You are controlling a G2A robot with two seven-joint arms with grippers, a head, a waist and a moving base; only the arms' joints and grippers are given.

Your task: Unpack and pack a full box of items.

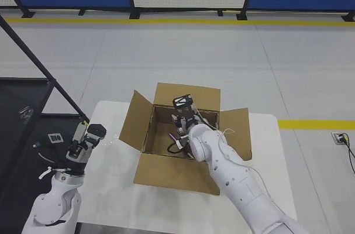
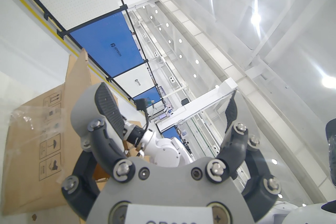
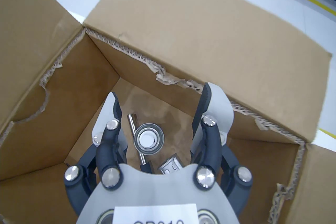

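Top view: high above the box (image 1: 171,172), facing down and a little forward, far enough to take in most of the table (image 1: 107,193). Left wrist view: low, just outside the box (image 2: 34,130), beside its outer wall, tilted up at the hall ceiling. Right wrist view: close over the box (image 3: 210,25) opening, facing down inside. All three share the box; top and left wrist views share the right arm (image 1: 224,167) (image 2: 165,149) at it.

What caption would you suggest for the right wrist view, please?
Open right claw over the open box, above a metal can and rod.
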